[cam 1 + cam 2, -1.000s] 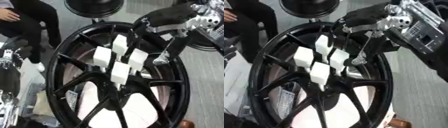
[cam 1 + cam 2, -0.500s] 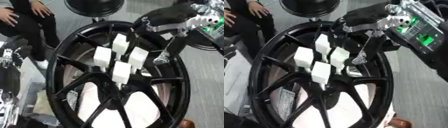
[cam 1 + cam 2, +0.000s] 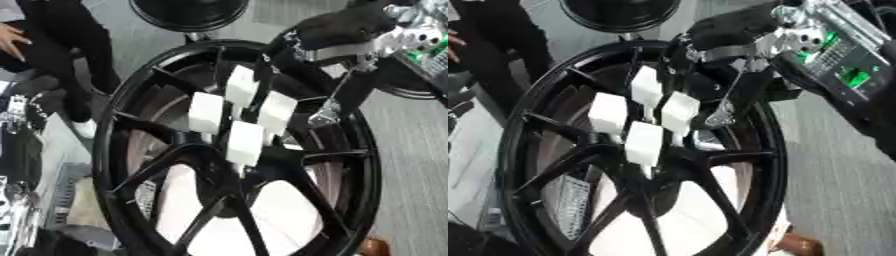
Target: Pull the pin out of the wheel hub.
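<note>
A big black spoked wheel hub (image 3: 131, 150) fills both views, tilted. Several white block-shaped pins stand in a cluster at its centre: a top one (image 3: 241, 86), a left one (image 3: 206, 112), a right one (image 3: 276, 113) and a lower one (image 3: 245, 143). My right hand (image 3: 339, 29) comes in from the upper right, over the hub's upper rim. One straight dark finger with a silver tip (image 3: 325, 114) reaches down and ends just right of the right pin. The dark wheel hides how the other fingers lie. My left hand (image 3: 10, 197) shows only partly at the left edge.
A second dark wheel or round base (image 3: 188, 12) lies beyond the hub at the top. A person in dark clothes (image 3: 52, 45) sits at the upper left, clear of the hub. Grey floor (image 3: 411, 165) lies to the right. A pale box or paper (image 3: 61, 150) lies on the left.
The right hand and the pins keep the same places relative to the hub. The person's hand at the upper left has shifted slightly.
</note>
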`<action>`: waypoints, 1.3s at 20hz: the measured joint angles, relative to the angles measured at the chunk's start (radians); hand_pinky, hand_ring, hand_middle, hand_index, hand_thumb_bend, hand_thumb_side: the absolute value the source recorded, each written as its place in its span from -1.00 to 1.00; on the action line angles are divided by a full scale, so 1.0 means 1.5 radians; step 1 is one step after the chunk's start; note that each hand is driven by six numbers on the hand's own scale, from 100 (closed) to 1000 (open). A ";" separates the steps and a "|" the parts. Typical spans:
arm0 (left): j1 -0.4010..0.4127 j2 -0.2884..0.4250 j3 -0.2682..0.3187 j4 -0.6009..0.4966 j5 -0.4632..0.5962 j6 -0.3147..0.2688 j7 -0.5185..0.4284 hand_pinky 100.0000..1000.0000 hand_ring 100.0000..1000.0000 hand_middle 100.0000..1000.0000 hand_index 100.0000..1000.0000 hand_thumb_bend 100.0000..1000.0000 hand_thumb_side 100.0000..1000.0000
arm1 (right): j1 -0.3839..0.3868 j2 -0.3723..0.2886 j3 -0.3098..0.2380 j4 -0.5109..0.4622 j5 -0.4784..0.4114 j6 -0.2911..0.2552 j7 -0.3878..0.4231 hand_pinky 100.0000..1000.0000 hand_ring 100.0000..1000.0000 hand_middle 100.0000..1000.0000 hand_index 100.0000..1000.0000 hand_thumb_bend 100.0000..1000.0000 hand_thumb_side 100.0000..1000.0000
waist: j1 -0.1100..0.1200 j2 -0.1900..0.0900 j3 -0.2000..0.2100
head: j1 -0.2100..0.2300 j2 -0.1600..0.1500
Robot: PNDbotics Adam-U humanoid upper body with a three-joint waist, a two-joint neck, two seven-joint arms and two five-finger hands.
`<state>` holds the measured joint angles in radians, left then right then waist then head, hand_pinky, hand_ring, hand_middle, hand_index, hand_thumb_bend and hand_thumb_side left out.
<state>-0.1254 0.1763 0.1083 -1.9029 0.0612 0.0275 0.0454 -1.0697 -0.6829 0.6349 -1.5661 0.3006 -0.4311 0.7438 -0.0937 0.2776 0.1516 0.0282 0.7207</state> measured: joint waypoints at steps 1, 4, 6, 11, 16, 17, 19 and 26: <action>0.000 0.000 0.000 0.000 0.000 0.000 0.000 0.76 0.57 0.52 0.57 -1.00 0.70 | 0.000 0.000 0.000 -0.001 0.000 0.001 0.001 0.79 0.51 0.08 0.47 -0.40 -0.43 | 0.000 0.000 0.000 | 0.000 0.000; 0.000 0.000 0.000 0.000 0.000 0.000 -0.001 0.77 0.57 0.52 0.57 -1.00 0.69 | 0.000 0.000 -0.001 -0.002 0.000 0.002 0.002 0.79 0.49 0.03 0.47 -0.40 -0.45 | 0.000 0.000 0.000 | 0.002 0.002; 0.000 0.000 0.000 0.000 -0.001 0.000 -0.002 0.77 0.57 0.52 0.57 -1.00 0.69 | 0.000 0.000 -0.003 -0.004 0.000 0.003 0.003 0.79 0.49 0.00 0.47 -0.39 -0.46 | 0.000 0.000 -0.001 | 0.002 0.005; 0.000 0.000 0.000 0.000 -0.001 0.001 -0.005 0.77 0.57 0.52 0.57 -1.00 0.69 | 0.001 0.000 -0.005 -0.015 0.000 0.007 0.007 0.79 0.46 -0.05 0.46 -0.39 -0.48 | 0.000 0.001 -0.002 | 0.002 0.006; 0.000 0.000 0.000 0.000 -0.003 0.001 -0.006 0.77 0.57 0.53 0.57 -1.00 0.69 | 0.009 -0.002 -0.005 -0.023 -0.001 0.013 0.014 0.78 0.44 -0.08 0.46 -0.38 -0.48 | 0.000 0.004 -0.004 | 0.003 0.006; 0.000 0.000 0.000 0.000 -0.003 0.001 -0.006 0.77 0.57 0.53 0.57 -1.00 0.69 | 0.010 -0.002 -0.004 -0.023 -0.001 0.013 0.015 0.78 0.44 -0.08 0.46 -0.38 -0.48 | 0.000 0.005 -0.004 | 0.003 0.006; 0.000 0.000 0.000 0.000 -0.004 0.001 -0.007 0.77 0.57 0.53 0.57 -1.00 0.69 | 0.010 -0.002 -0.004 -0.025 -0.001 0.015 0.016 0.78 0.40 -0.10 0.45 -0.38 -0.50 | 0.000 0.005 -0.005 | 0.003 0.006; 0.000 0.000 0.000 0.000 -0.005 0.001 -0.012 0.77 0.57 0.53 0.57 -1.00 0.69 | 0.010 -0.004 -0.004 -0.031 -0.002 0.018 0.020 0.78 0.37 -0.11 0.44 -0.41 -0.49 | 0.000 0.005 -0.005 | 0.003 0.006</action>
<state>-0.1250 0.1766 0.1082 -1.9029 0.0536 0.0294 0.0279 -1.0547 -0.6890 0.6288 -1.6123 0.2970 -0.4035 0.7731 -0.0938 0.2846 0.1440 0.0325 0.7303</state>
